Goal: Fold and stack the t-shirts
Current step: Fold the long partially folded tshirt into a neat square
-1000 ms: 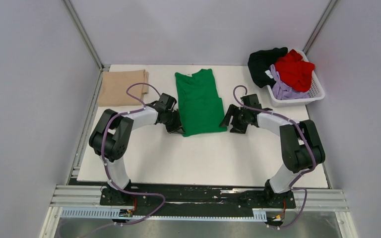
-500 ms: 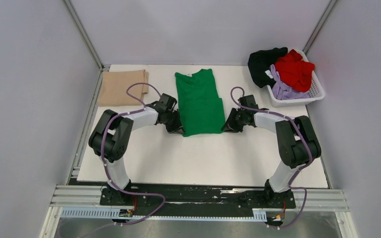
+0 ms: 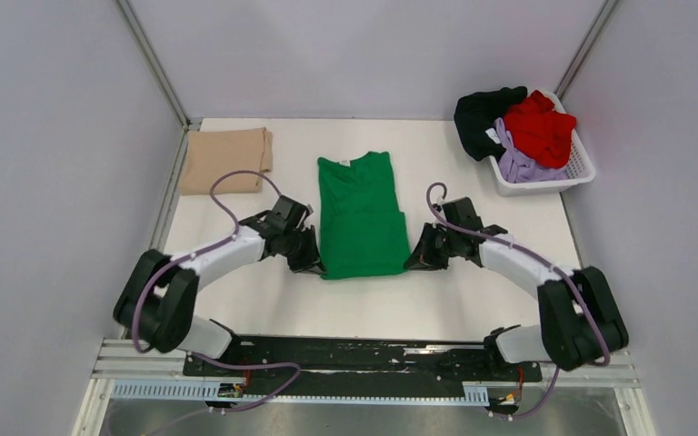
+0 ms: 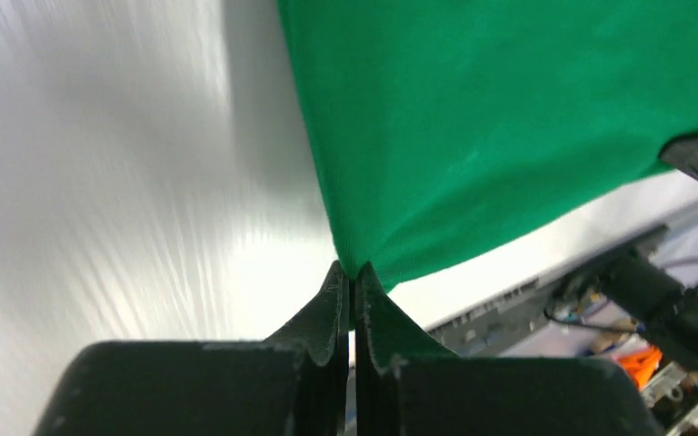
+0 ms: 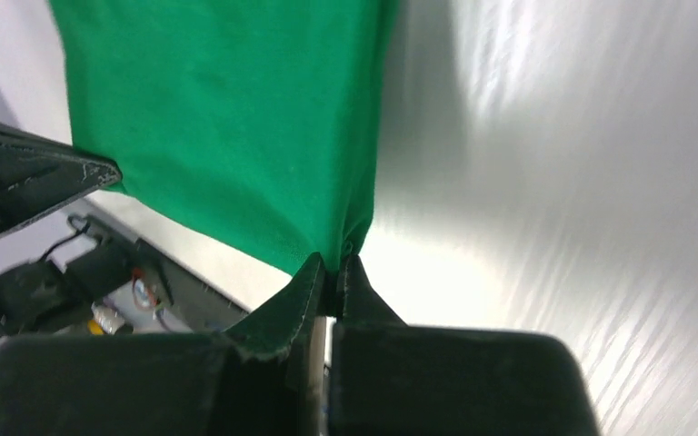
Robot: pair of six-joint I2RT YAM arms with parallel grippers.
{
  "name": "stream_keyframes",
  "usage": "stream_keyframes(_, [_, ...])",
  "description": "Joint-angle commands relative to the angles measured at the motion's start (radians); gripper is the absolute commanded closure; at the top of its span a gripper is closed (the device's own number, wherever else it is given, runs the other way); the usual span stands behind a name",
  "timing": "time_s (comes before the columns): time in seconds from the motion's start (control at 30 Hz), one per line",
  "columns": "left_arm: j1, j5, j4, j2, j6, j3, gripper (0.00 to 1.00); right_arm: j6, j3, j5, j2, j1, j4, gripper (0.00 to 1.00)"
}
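At both near corners of the green t-shirt [image 3: 359, 213], our left gripper [image 4: 353, 272] and right gripper [image 5: 332, 263] sit closed on cloth; we should lift evenly, hem taut.

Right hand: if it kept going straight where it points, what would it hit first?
The green shirt: the right hand is shut on its corner, and the cloth lies straight ahead. Past it, depth is unclear.

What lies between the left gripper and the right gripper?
The lower hem of the green t-shirt spans that stretch. The left gripper and the right gripper each pinch one bottom corner of it. The top external view shows this.
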Motion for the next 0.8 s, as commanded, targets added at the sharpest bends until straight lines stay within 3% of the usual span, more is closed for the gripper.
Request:
stream_keyframes(0.0, [-0.019, 0.017, -0.174, -0.297, 0.033, -0.034, 1.0, 0.002, -0.039, -0.088, -0.229, 0.03, -0.117, 1.0])
stream_keyframes(0.13, [-0.024, 0.033, -0.272, -0.518, 0.021, -0.016, 1.0, 0.032, -0.017, -0.182, -0.404, 0.035, -0.133, 1.0])
stream_keyframes(0.27, [-0.025, -0.004, -0.309, -0.622, 0.034, 0.042, 1.0, 0.03, 0.059, -0.23, -0.454, 0.033, -0.127, 1.0])
stream_keyframes(0.57, [0.002, -0.178, -0.264, -0.542, 0.015, 0.137, 1.0, 0.036, 0.211, -0.353, -0.278, -0.007, 0.01, 1.0])
stream_keyframes(0.77, [0.098, -0.122, -0.198, -0.442, 0.04, 0.187, 1.0, 0.034, 0.302, -0.357, -0.132, -0.061, 0.03, 1.0])
